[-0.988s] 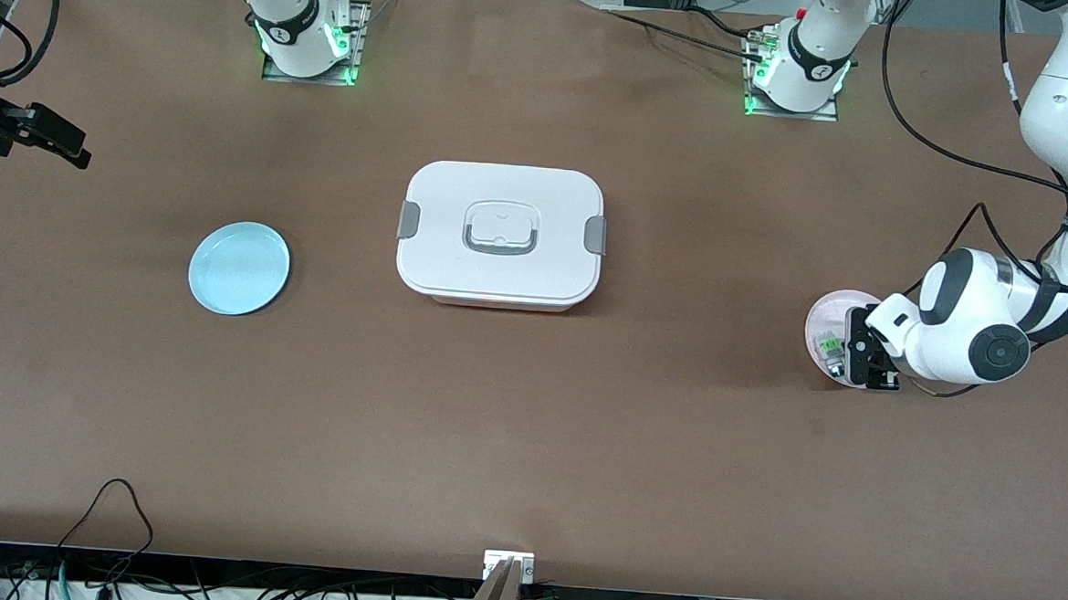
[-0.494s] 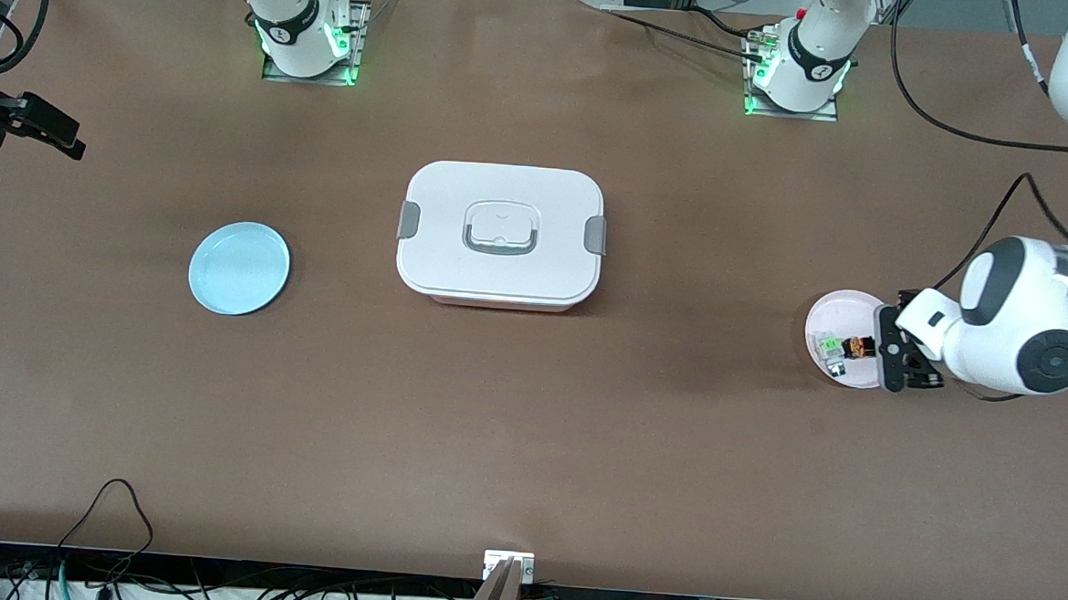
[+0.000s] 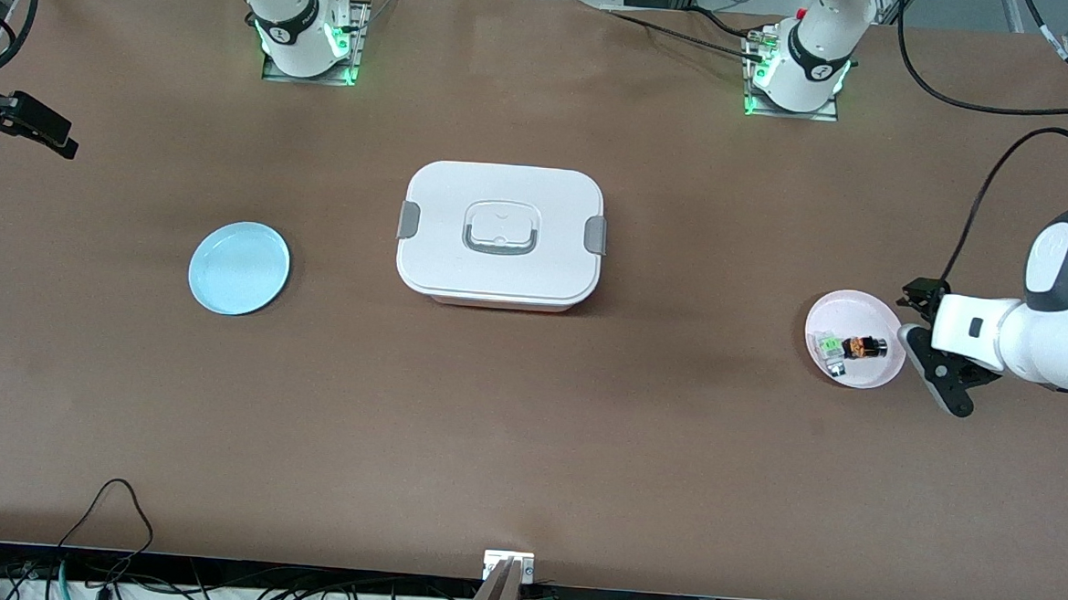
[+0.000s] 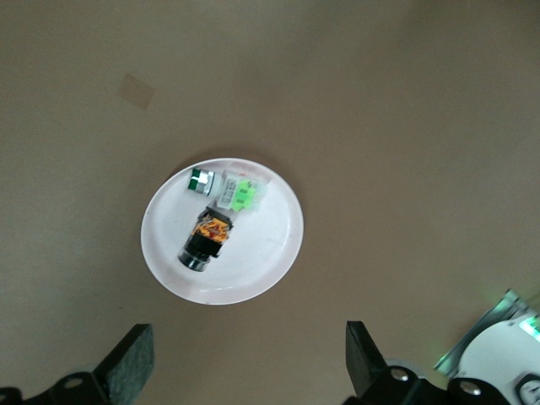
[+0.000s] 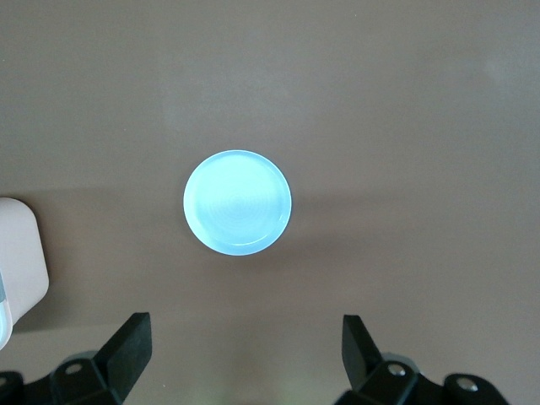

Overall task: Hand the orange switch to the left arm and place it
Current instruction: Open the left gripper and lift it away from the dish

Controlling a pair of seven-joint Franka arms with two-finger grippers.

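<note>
The orange switch (image 3: 863, 347) lies on its side on a small pink plate (image 3: 877, 373) at the left arm's end of the table, beside a small clear part with a green top (image 3: 829, 346). In the left wrist view the switch (image 4: 205, 240) lies on the plate (image 4: 270, 253). My left gripper (image 3: 925, 343) is open and empty, in the air over the table just beside the plate (image 4: 245, 367). My right gripper (image 3: 22, 122) is open and empty at the right arm's end (image 5: 243, 350). The white box (image 3: 501, 234) stands mid-table.
A light blue plate (image 3: 239, 268) lies between the box and the right arm's end, empty; it shows in the right wrist view (image 5: 237, 202), with a corner of the box (image 5: 17, 253). Cables run along the table's near edge.
My left gripper has pulled back from over the pink plate toward the left arm's end, uncovering the orange switch. My right gripper has drifted slightly outward.
</note>
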